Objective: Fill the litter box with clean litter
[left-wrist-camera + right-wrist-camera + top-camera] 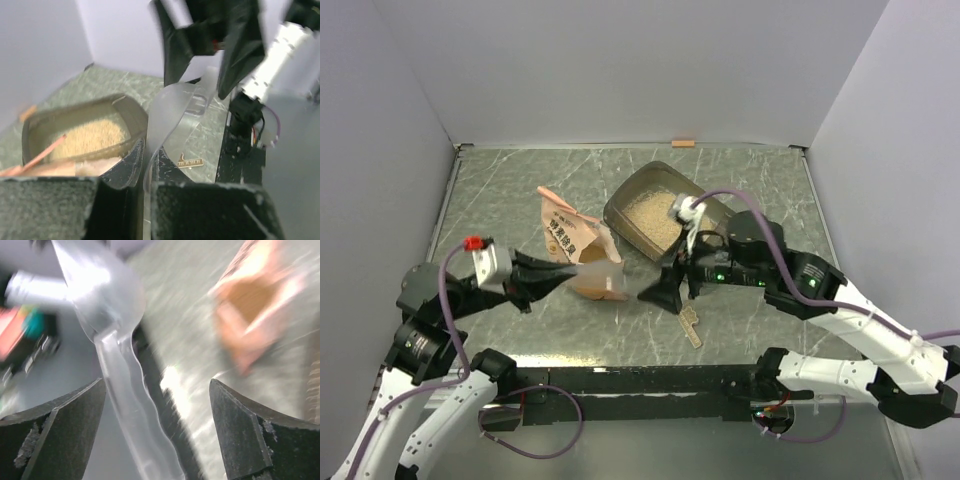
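Observation:
The litter box (623, 213) stands tilted at mid-table, with pale clean litter (648, 212) covering its floor; it also shows in the left wrist view (31, 131) with litter (95, 136) inside. The crinkled orange bag (568, 238) lies just left of it, its open end toward me. My left gripper (560, 278) (148, 150) is shut on a clear plastic scoop (172, 107) (607, 274) that hangs over the bag's open end. My right gripper (655, 292) (157, 390) stands open around the scoop's (107, 300) other end, its fingers apart from the scoop.
A small tan strip (692, 325) (190, 162) lies on the table near the front edge, below my right gripper. White walls close in the table on three sides. The orange bag (252, 300) shows blurred in the right wrist view.

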You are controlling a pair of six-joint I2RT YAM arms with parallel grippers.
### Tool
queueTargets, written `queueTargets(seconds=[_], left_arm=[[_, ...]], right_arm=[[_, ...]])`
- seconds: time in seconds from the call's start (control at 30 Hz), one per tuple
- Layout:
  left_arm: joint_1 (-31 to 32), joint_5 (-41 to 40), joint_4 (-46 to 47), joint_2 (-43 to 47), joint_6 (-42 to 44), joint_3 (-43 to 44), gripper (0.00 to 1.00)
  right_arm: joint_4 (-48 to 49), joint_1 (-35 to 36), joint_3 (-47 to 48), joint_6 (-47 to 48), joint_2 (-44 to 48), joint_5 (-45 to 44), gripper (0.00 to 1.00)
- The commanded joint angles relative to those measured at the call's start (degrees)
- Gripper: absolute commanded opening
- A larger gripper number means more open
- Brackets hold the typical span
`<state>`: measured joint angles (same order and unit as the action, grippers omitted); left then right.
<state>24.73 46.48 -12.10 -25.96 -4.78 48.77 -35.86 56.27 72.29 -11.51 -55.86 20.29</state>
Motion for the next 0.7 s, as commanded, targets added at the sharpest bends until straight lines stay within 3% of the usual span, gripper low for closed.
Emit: queueTargets(seconds=[0.0, 0.13, 0.33, 0.5, 0.67], left_arm=[[-0.03, -14.56, -4.5, -6.37, -9.45, 4.48, 0.01], [-0.03, -17.47, -3.73, -8.93, -15.6, 4.67, 0.01], [-0.21, -18.97, -3.9, -10.17, -17.63, 5.72, 0.01], [-1.17, -16.77, -2.5, -11.31, -20.18, 5.81, 0.01], [-3.63, -11.61, 4.52, -13.5, -23.7, 1.86, 0.01]], right_arm=[[16.68, -1.16, -3.73, -1.76, 4.17, -13.62, 0.93], [22.39, -3.27, -7.77, -3.78, 5.92, -15.55, 0.94], [34.52, -11.86, -17.62, -6.77, 11.46, -8.71, 0.96], [39.71, -17.68, -20.87, -8.08, 10.95, -5.36, 0.98], [56.72, -25.67, -27.45, -16.07, 9.01, 3.24, 0.98]])
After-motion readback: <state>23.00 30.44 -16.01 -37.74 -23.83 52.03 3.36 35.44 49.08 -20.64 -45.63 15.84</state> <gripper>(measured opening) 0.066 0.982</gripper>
